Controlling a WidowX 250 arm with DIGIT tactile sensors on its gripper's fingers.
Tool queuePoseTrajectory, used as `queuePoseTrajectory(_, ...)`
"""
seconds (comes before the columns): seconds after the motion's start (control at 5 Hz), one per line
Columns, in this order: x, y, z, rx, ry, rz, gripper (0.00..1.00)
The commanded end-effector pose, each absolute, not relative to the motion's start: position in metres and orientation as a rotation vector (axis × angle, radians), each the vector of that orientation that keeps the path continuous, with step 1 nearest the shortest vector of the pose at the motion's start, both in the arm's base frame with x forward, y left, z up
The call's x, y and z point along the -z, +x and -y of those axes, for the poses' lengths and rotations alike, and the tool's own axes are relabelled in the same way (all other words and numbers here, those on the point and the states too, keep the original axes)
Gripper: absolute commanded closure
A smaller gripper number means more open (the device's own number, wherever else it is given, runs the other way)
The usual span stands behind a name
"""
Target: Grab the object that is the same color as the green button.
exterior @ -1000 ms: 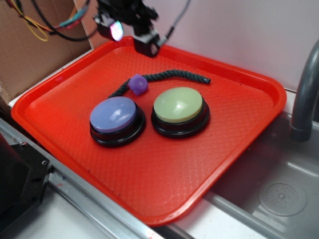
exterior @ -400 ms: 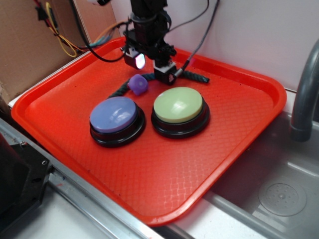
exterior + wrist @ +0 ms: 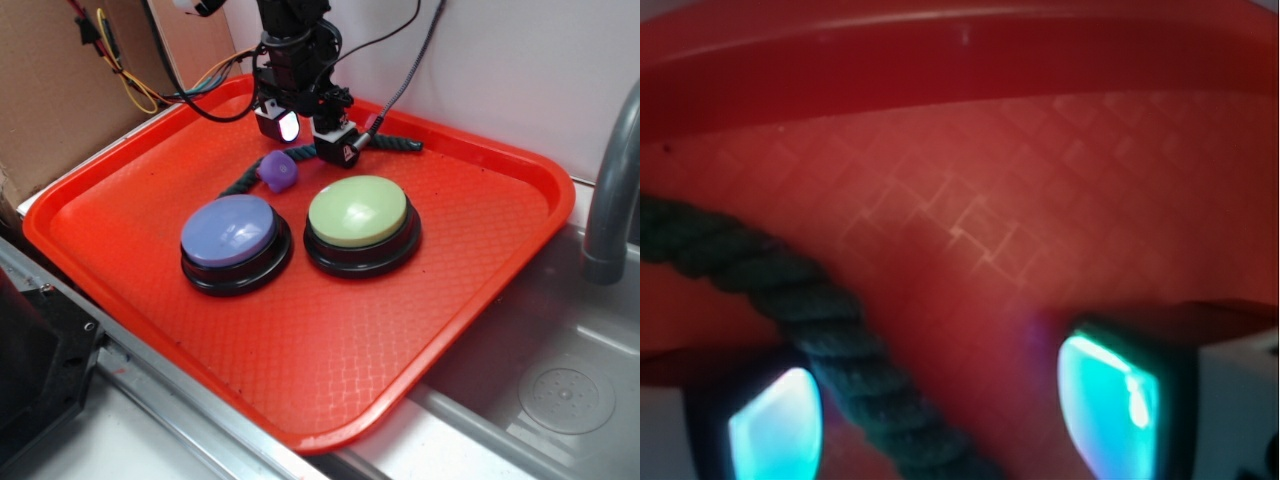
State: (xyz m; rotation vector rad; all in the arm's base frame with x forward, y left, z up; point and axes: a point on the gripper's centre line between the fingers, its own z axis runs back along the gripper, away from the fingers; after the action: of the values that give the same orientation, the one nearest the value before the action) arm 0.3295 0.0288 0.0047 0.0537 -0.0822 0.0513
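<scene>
Since the frame a second ago, the gripper (image 3: 312,140) has swung in from the tray's far edge and dropped low over the rope; against the frame just before this one it sits at about the same spot in the picture, hugging the rope's middle.

The dark green rope (image 3: 395,146) lies across the upper middle of the exterior frame, on the red tray (image 3: 480,270). Its long axis runs from lower left, near the purple knob (image 3: 279,171), to upper right, where the free end pokes out past the fingers. It sits just behind the green button (image 3: 358,211) and the purple button (image 3: 230,231).

In the wrist view the rope (image 3: 790,300) enters at the left edge and curves down toward the bottom centre, passing between the two lit fingers but tight against the left finger (image 3: 775,425); the right finger (image 3: 1110,400) stands well apart from it. So the rope is off-centre in the span, leftward.

The jaws are spread, nothing clamped. The arm comes down near vertical at the upper centre of the exterior frame, fingertips at or almost at the tray floor. Closing looks like the next step, with the rope sitting off-centre.
</scene>
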Motion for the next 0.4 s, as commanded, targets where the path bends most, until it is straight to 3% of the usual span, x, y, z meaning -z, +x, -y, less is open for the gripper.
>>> queuePoseTrajectory(0.0, -0.0060, 0.3244, -0.0269, -0.015, 0.032, 0.102, 1.00)
queuePoseTrajectory(0.2, -0.0081, 0.3235, -0.0279, -0.013, 0.030, 0.097, 1.00)
